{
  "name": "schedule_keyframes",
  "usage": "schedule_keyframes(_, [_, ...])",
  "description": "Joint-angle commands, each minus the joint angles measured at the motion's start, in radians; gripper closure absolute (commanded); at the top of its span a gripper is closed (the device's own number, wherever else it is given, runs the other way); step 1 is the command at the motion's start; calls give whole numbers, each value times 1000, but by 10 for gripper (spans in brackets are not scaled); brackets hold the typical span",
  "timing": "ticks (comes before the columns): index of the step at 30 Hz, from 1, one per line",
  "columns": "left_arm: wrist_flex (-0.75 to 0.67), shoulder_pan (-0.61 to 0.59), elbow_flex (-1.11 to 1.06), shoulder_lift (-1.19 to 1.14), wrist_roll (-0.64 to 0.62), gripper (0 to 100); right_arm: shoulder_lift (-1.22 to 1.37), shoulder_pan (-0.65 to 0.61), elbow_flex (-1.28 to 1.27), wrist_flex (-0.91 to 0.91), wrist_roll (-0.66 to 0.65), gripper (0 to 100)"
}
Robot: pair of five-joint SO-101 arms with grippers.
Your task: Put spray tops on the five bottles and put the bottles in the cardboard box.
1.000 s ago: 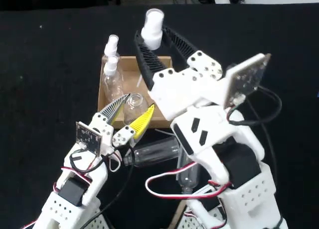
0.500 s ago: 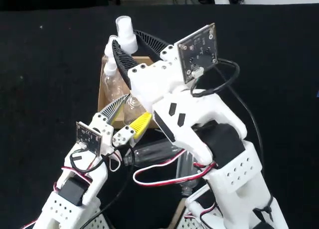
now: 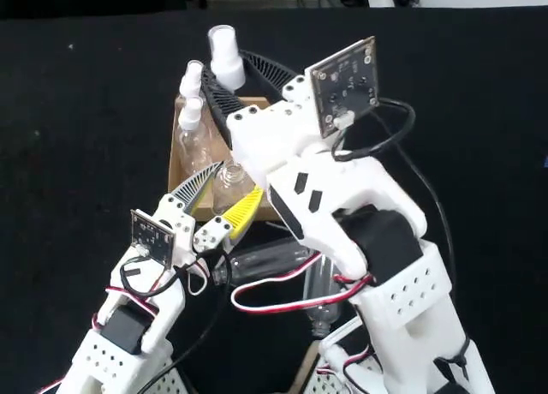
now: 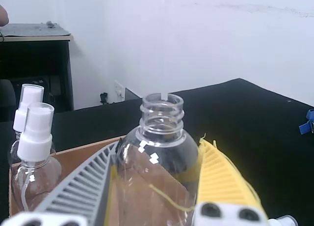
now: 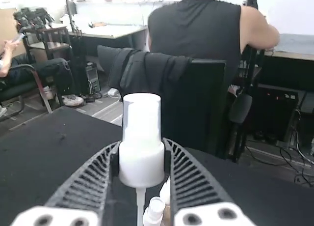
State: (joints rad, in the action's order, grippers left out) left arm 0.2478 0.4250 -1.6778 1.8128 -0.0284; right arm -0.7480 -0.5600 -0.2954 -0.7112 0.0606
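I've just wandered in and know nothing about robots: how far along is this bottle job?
Done: two clear plastic bottles with white spray tops stand in the brown cardboard box. In hand: the left claw grips an uncapped clear bottle, and the right claw holds a white spray top up by the box. Left: two more topless clear bottles lie on the black table.

Bright, even light from above — the black table [image 3: 77, 111] swallows shadows. Small glints sit on the clear bottle [image 4: 157, 162] clamped in the left gripper [image 4: 159, 145]; the white spray top [image 5: 141, 137] pinched in the right gripper [image 5: 141, 152] glows evenly, with a bright room beyond that claw.
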Motion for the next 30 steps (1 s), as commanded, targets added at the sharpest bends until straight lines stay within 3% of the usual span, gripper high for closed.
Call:
schedule_keyframes(1, [-17, -4, -21, 14, -6, 938, -12, 17, -1, -3, -11, 986])
schedule_keyframes(9, [-17, -1, -21, 14, -6, 938, -16, 15, -36, -17, -5, 987])
schedule_keyframes(23, [-17, -7, -21, 14, -6, 938, -16, 12, -71, -199, 0, 983])
schedule_keyframes(30, [-17, -8, -21, 14, -5, 938, -85, -61, -104, -219, 0, 983])
